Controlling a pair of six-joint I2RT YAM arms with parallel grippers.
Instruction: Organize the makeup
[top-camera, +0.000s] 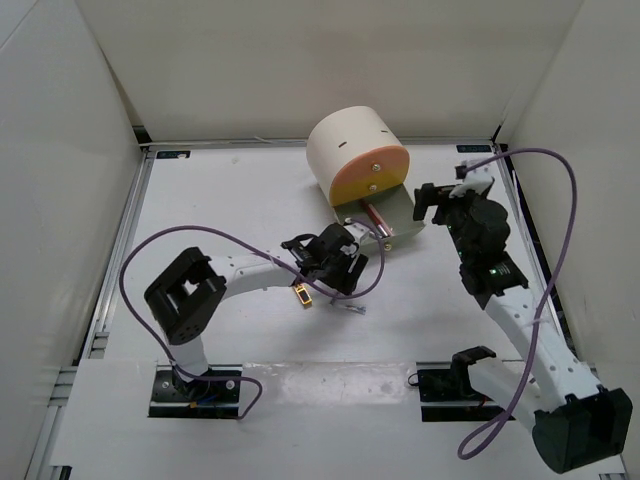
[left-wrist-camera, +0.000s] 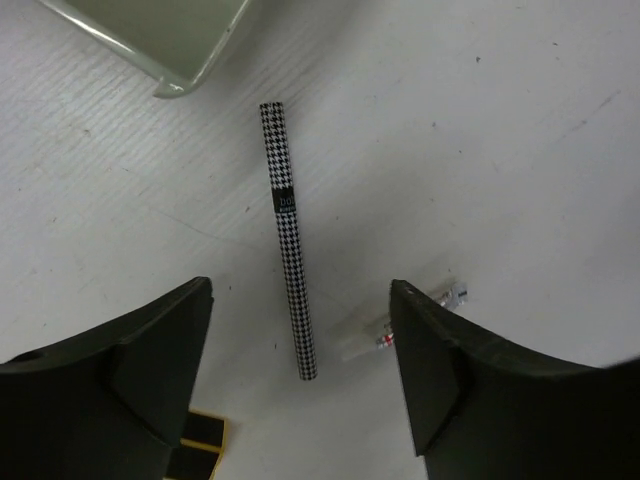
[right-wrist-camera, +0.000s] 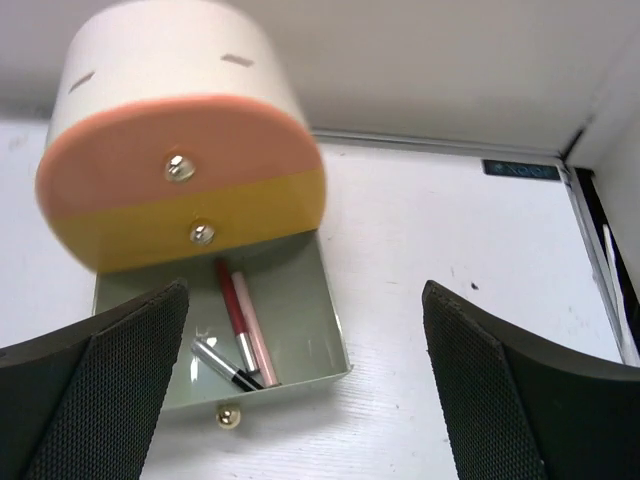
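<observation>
progress: partway, gloss tubes (right-wrist-camera: 232, 312) lie in the open drawer (right-wrist-camera: 322, 335) | remaining: houndstooth pencil (left-wrist-camera: 288, 240) and gold lipstick (top-camera: 302, 295), mid-table | left end effector (left-wrist-camera: 300, 300): wide, empty, straddling the pencil | right end effector (right-wrist-camera: 305, 295): wide, empty, to the right of the drawer

Cream cylindrical box (top-camera: 355, 140) with orange drawer fronts, lowest green drawer (right-wrist-camera: 305, 320) out, on white table (top-camera: 230, 190).

Only tiny, illegible white lettering on the black band of the houndstooth pencil (left-wrist-camera: 291, 250).
</observation>
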